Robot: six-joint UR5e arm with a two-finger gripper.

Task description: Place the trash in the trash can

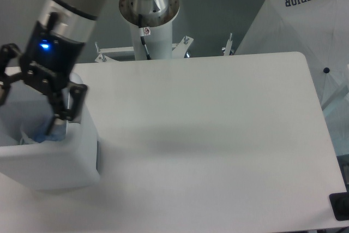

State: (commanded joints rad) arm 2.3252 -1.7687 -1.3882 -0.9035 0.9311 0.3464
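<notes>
Sitting at the left edge of the white table [207, 135], the white trash can [60, 159] runs partly out of view. To its right the table top is wide and bare white up to its rounded far corner. Above the can, the hand [27, 110] is spread wide and grips nothing. The plastic bottle [46, 133] lies inside the can, just under one black finger [59, 114], its blue part showing.

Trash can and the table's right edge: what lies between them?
Nothing. In the camera view the table is bare from the trash can rightward; the bottle sits in the can.
</notes>
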